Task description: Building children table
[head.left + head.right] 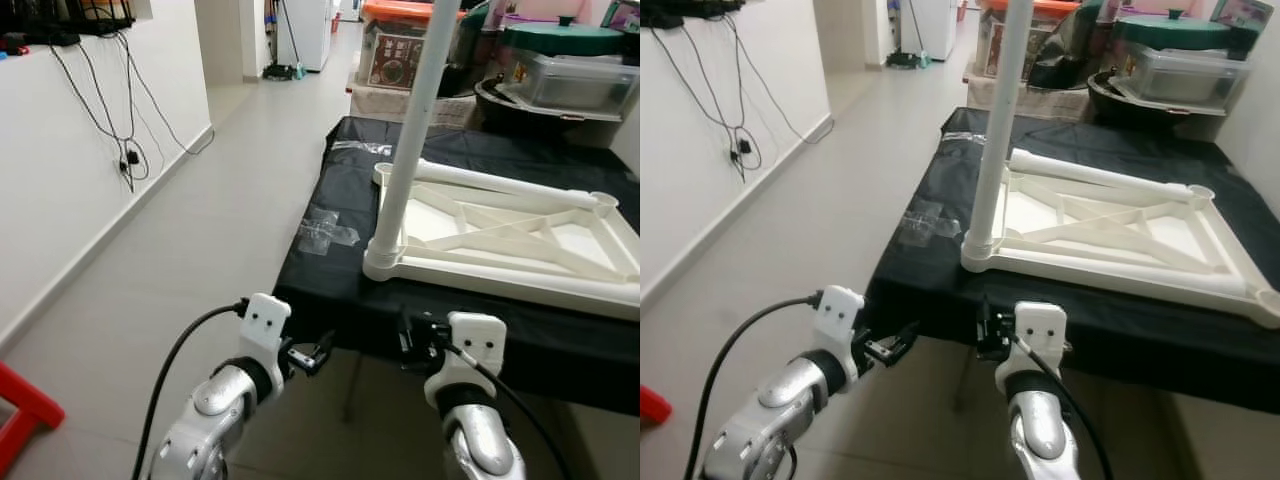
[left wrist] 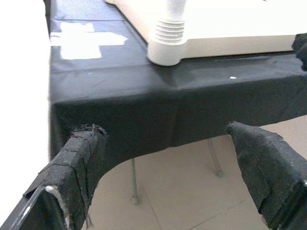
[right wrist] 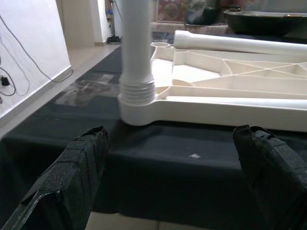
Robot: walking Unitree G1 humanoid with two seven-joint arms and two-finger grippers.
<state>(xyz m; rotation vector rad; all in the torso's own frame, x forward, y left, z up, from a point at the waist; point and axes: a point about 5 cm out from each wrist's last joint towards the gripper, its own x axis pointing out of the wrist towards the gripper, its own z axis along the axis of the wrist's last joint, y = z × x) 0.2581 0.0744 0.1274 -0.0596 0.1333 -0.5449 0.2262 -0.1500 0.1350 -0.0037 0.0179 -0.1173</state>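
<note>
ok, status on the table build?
Both grippers, left and right, open, empty, low at the table edge. One leg upright in the frame's near corner. Nothing in the way.

Both silver arms reach forward, held low. The left gripper (image 1: 312, 357) has its black fingers (image 2: 79, 163) spread wide; the right gripper (image 1: 412, 340), alongside it, is likewise spread, fingers (image 3: 79, 167) apart.

I see a table draped in a black cloth (image 1: 480, 330) that hangs over its near edge. On it lies the white tabletop frame (image 1: 520, 235), upside down, with 1 white leg (image 1: 410, 130) standing upright in its near-left corner socket and another leg (image 1: 500, 185) lying along its far side. A patch of clear tape (image 1: 325, 232) sticks to the cloth left of the frame
</note>
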